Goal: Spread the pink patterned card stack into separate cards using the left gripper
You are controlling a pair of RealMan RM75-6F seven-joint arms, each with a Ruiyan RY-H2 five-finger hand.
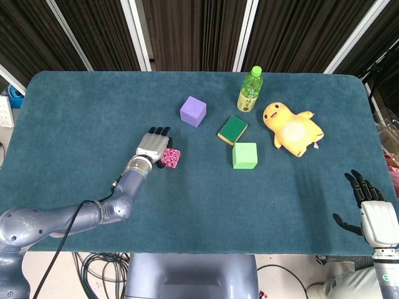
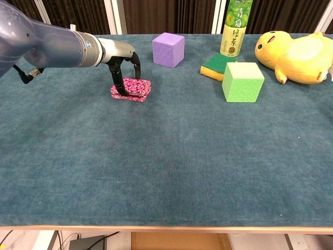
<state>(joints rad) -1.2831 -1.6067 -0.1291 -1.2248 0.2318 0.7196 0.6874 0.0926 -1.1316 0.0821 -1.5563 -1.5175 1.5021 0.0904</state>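
The pink patterned card stack (image 2: 132, 89) lies on the teal table (image 2: 166, 156), left of centre. My left hand (image 2: 125, 70) arches over it from the left. Its thumb sits at the stack's near left edge and the other fingertips (image 2: 137, 78) come down on the far side, so the hand pinches the stack. In the head view the stack (image 1: 171, 158) shows just right of the left hand (image 1: 153, 146). The stack's layers look slightly offset. My right hand (image 1: 368, 208) hovers off the table's near right corner, fingers spread and empty.
A purple cube (image 1: 193, 111) stands behind the stack. To the right are a green and yellow sponge (image 1: 232, 129), a green cube (image 1: 244, 155), a green tea bottle (image 1: 250, 90) and a yellow plush duck (image 1: 292, 129).
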